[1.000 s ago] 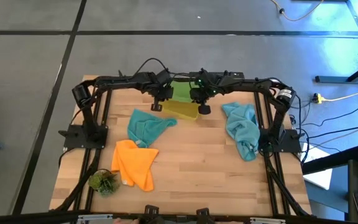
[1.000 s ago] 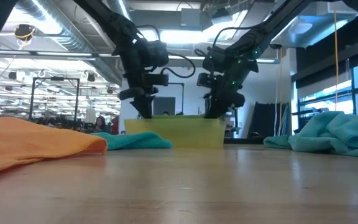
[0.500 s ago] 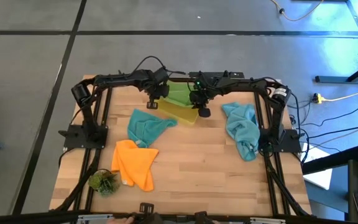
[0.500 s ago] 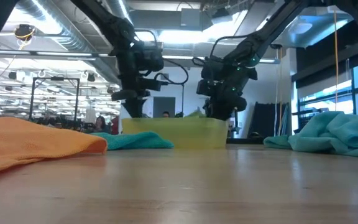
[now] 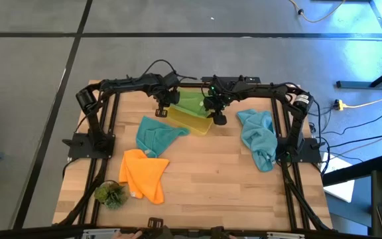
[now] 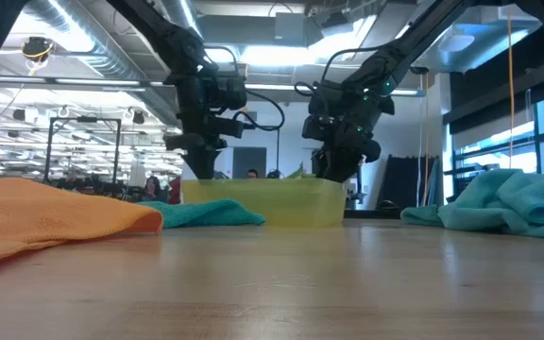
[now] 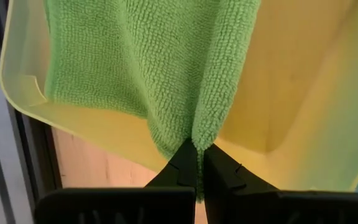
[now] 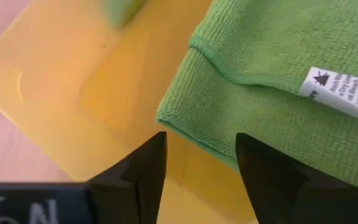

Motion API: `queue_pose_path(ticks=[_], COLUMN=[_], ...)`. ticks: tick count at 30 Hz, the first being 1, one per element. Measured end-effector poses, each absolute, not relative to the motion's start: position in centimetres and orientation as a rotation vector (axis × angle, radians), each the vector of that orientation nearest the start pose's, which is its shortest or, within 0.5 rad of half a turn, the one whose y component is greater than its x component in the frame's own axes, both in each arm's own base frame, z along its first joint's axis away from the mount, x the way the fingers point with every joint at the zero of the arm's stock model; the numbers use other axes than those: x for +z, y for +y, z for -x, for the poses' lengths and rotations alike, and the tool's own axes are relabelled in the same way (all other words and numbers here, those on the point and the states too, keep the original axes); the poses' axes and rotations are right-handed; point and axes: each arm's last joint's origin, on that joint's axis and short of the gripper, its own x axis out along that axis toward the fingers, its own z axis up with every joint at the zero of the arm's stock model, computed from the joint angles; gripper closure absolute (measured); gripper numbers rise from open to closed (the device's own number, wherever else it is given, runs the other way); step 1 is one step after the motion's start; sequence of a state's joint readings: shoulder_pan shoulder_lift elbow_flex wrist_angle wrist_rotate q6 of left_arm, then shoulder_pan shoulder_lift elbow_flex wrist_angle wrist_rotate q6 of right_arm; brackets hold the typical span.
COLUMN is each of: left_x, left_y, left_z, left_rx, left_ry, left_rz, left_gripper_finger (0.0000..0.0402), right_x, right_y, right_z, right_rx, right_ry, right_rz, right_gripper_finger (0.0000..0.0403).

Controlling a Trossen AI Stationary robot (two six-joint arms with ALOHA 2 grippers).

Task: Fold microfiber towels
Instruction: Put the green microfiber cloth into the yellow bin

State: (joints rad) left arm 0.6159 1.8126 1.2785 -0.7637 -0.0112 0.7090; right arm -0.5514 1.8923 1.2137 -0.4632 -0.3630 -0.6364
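Note:
A green towel (image 5: 190, 102) lies folded in the yellow bin (image 5: 192, 121) at the table's far middle. My left gripper (image 7: 199, 163) is shut on it at the bin's left side (image 5: 164, 107). My right gripper (image 8: 197, 168) stands open over the bin's right side (image 5: 215, 111), just clear of the towel's corner (image 8: 185, 115); a white label (image 8: 340, 92) shows on the cloth. One teal towel (image 5: 156, 135) and an orange one (image 5: 144, 174) lie crumpled on the table's left half. Another teal towel (image 5: 257, 138) lies at the right. My left gripper pinches a folded ridge of the green towel (image 7: 201, 134) between its two fingertips, at the towel's edge toward the bin's left end. The fingers come from above, slanting down into the bin. The cloth spreads away from the fingers onto the bin's floor (image 7: 291, 81).
A small green plant tuft (image 5: 110, 194) sits at the near left corner. The black arm frame (image 5: 105, 126) runs along the table's left, far and right sides. Bare wood (image 5: 211, 179) lies between the towels toward the near edge.
My right gripper has opened and let go of the green towel, which now lies lower in the bin. The yellow bin has turned a little and slid slightly toward the table's left. My left gripper stays shut on the towel.

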Motion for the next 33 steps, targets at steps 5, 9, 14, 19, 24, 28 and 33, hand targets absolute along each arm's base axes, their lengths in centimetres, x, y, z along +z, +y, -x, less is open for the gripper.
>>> queue_pose_path(ticks=[5, 9, 14, 19, 24, 28, 33], left_x=[19.3, 19.3, 20.1, 21.4, 22.3, 21.7, 19.8], left_y=[19.8, 19.3, 18.6, 16.8, 15.2, 14.3, 13.6], left_z=[-28.8, -29.1, -29.3, -29.9, -31.8, -34.5, -37.2], left_rx=[0.026, 0.021, 0.08, 0.078, 0.072, 0.097, 0.087], left_ry=[1.351, 1.355, 1.357, 1.293, 1.154, 1.007, 0.903], left_rz=[-0.191, -0.21, -0.214, -0.186, -0.227, -0.267, -0.316], left_gripper_finger=[0.0377, 0.0332, 0.0291, 0.0285, 0.0284, 0.0288, 0.0288], right_x=[16.2, 16.5, 17.8, 20.0, 20.7, 20.6, 20.5], right_y=[-18.5, -18.6, -18.4, -17.9, -17.7, -17.9, -17.9], right_z=[-31.9, -31.7, -31.3, -30.6, -30.3, -30.2, -29.9], right_rx=[0.162, 0.125, 0.109, 0.086, 0.054, -0.015, -0.059], right_ry=[1.041, 1.07, 1.062, 1.033, 1.033, 1.066, 1.119], right_rz=[0.1, 0.14, 0.166, 0.152, 0.112, 0.11, 0.107], right_gripper_finger=[0.0218, 0.0219, 0.0219, 0.0219, 0.0219, 0.0219, 0.0219])
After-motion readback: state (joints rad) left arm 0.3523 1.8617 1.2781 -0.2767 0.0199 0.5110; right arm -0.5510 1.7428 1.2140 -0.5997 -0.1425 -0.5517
